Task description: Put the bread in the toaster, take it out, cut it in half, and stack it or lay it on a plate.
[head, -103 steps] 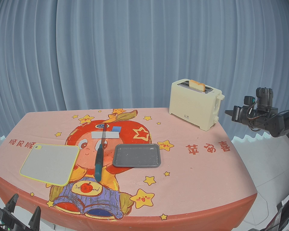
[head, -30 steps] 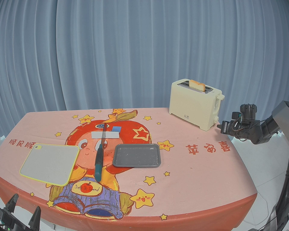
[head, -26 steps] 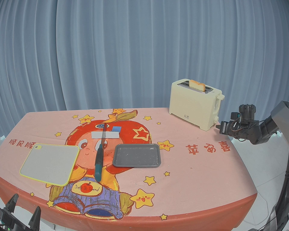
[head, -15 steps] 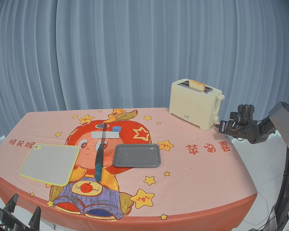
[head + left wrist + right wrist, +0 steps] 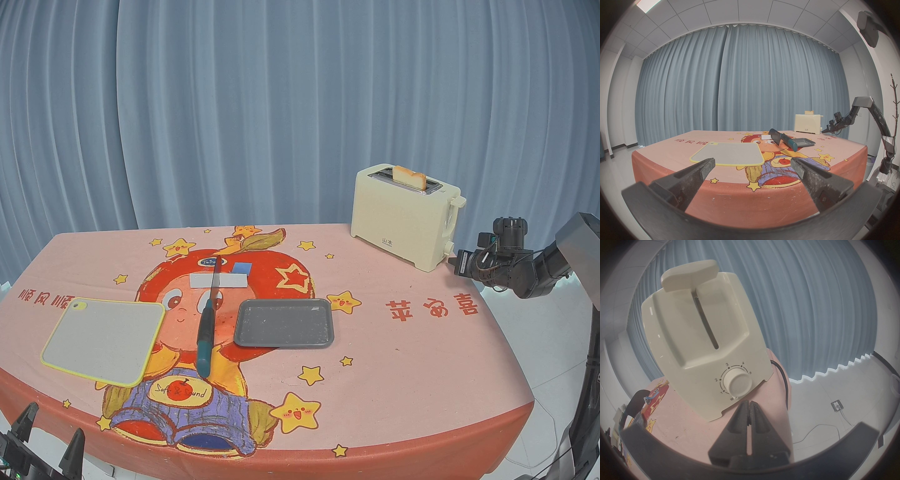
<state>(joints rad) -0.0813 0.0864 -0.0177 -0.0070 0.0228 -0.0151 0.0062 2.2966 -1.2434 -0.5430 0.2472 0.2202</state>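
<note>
Pink cloth [image 5: 94, 256] covers the tabletop [image 5: 412, 381], blue curtains [image 5: 250, 112] behind. Right claw [image 5: 749, 405] together beside the toaster [image 5: 403, 219]; left claw [image 5: 752, 161] apart.

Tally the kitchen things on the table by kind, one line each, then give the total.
Toaster: 1
Bread slice: 1
Knife: 1
Cutting board: 1
Grey tray: 1
Total: 5

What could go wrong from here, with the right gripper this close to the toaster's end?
The shut right gripper points at the dial, well below the raised lever, so it might nudge the dial rather than press the lever. A sideways push could also slide the toaster, which stands near the table's corner with bread poking out.
</note>
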